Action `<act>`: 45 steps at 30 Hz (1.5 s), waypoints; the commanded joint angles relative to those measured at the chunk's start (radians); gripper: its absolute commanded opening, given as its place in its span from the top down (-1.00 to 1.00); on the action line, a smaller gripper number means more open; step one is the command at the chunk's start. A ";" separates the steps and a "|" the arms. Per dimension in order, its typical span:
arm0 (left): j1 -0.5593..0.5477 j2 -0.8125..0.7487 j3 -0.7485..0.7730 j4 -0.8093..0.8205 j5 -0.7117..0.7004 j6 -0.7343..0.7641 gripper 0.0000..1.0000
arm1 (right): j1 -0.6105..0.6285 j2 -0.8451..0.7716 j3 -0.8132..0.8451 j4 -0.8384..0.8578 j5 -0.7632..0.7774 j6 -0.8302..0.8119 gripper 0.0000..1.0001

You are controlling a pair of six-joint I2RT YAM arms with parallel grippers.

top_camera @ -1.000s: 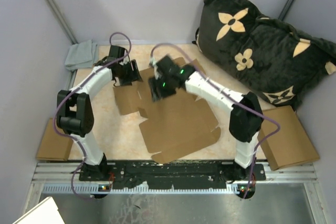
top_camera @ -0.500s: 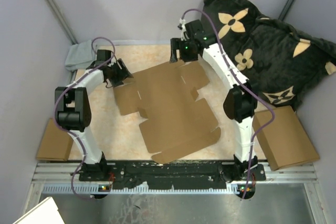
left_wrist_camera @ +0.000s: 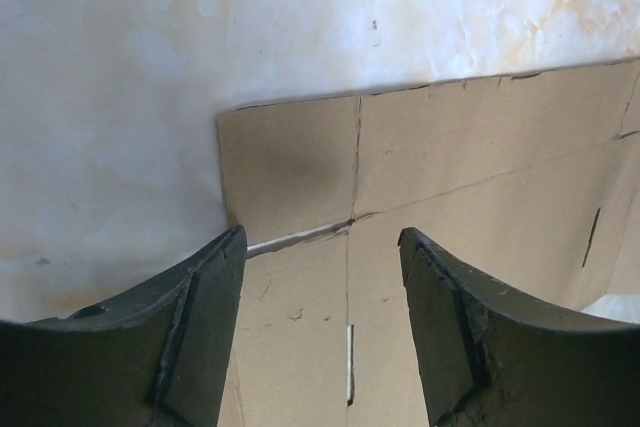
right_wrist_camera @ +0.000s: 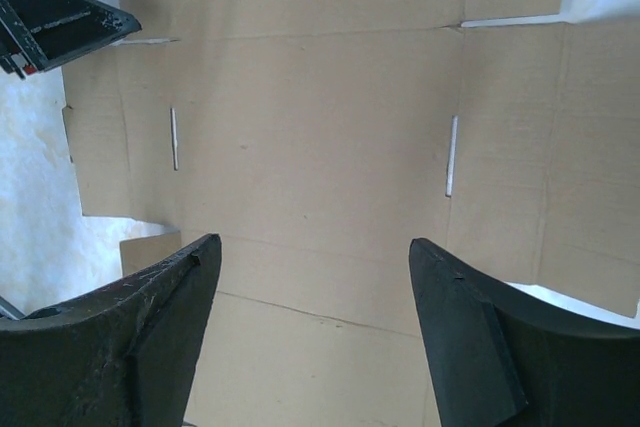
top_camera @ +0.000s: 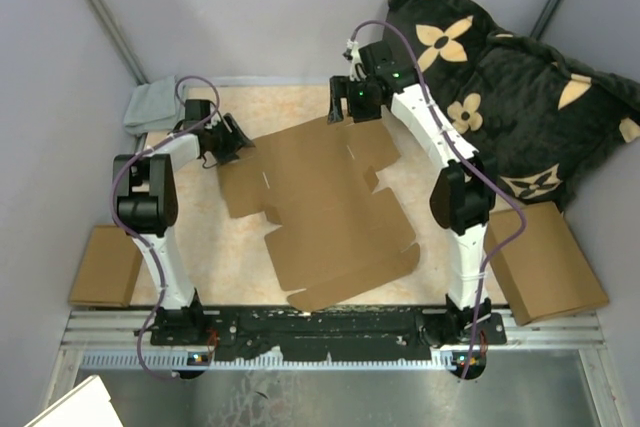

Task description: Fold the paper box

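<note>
The paper box (top_camera: 325, 202) is a large flat brown die-cut sheet lying unfolded on the marbled tabletop. My left gripper (top_camera: 236, 137) hovers at the sheet's far left corner. It is open, and the left wrist view shows nothing between its fingers (left_wrist_camera: 200, 327), only the creased sheet (left_wrist_camera: 460, 177) below. My right gripper (top_camera: 345, 107) hangs open over the sheet's far edge. In the right wrist view it (right_wrist_camera: 315, 242) looks down on the slotted cardboard (right_wrist_camera: 320, 97), with the left gripper (right_wrist_camera: 60, 22) at the top left.
A black cushion with beige flowers (top_camera: 500, 77) fills the far right. A grey cloth (top_camera: 155, 105) lies at the far left corner. A ready-made brown box (top_camera: 545, 262) sits right of the table and a smaller flat cardboard piece (top_camera: 105, 265) left of it.
My right arm has swung from over the sheet's middle to its far edge, and its jaws have opened wider. The left gripper has shifted slightly to the left.
</note>
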 commanded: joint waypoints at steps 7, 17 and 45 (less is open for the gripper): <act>0.006 -0.050 0.031 -0.114 -0.055 0.099 -0.37 | -0.018 -0.106 -0.051 0.039 0.004 -0.001 -0.53; 0.006 0.014 0.095 -0.093 -0.002 0.096 -0.33 | -0.018 -0.114 -0.071 0.046 0.000 0.001 -0.53; 0.005 0.078 0.096 0.010 0.066 0.036 0.26 | -0.036 -0.127 -0.083 0.057 -0.035 0.019 -0.52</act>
